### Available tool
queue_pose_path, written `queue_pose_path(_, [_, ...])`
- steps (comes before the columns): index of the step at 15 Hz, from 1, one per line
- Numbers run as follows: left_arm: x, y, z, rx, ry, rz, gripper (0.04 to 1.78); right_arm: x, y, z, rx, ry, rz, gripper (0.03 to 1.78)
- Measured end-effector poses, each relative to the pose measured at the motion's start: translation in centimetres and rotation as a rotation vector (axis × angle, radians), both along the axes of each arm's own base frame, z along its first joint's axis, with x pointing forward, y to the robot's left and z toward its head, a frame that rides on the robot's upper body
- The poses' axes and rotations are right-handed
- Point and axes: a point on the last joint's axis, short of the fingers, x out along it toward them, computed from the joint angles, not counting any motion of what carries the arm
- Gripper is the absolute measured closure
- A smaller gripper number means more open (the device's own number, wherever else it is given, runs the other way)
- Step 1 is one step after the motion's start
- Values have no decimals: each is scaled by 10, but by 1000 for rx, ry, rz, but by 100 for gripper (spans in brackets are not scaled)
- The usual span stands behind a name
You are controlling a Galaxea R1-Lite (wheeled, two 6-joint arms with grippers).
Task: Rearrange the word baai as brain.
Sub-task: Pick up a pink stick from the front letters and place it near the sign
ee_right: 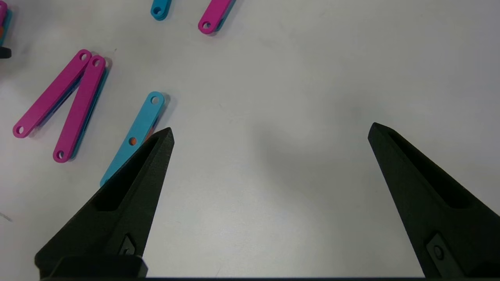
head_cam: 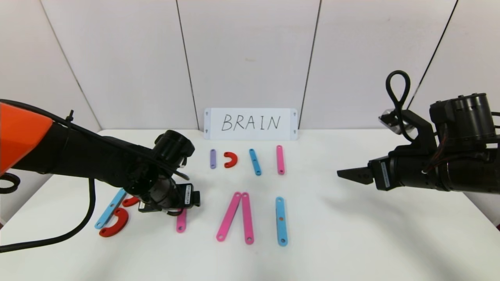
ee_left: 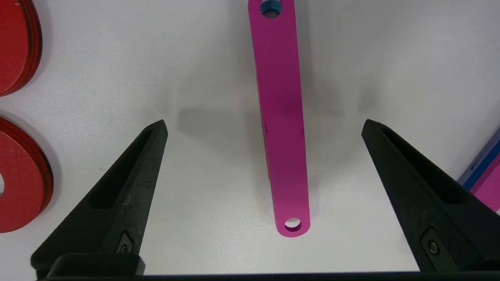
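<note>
Nearest the camera lies the front row of pieces on the white table (head_cam: 351,242). At the left, a blue bar (head_cam: 110,208) slants beside two red half-rings (head_cam: 115,223) — the letter b. Next, the left gripper (ee_left: 263,128) hangs low over a pink bar (ee_left: 282,125), fingers spread wide on either side, holding nothing. Right of it two pink bars (head_cam: 238,217) meet at their far ends, then an upright blue bar (head_cam: 281,221). Farther back sit spare pieces: purple bar (head_cam: 213,159), red half-ring (head_cam: 231,159), blue bar (head_cam: 255,161), pink bar (head_cam: 280,159). Behind them stands a card (head_cam: 250,123) reading BRAIN. At the far right the right gripper (ee_right: 269,130) hovers above bare table — wide open, empty.
</note>
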Motion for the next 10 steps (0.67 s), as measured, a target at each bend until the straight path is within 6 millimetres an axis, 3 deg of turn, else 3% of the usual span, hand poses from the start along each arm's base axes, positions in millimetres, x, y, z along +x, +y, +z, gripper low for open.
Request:
queue_pose_path(7, [1,-2,-5,6,15,-3,9,-1,0,0,0,1,1,7])
queue_pose_path(10, [0,-3,-6,9,16,-7,30,-1,0,-1,-1,2,1,7])
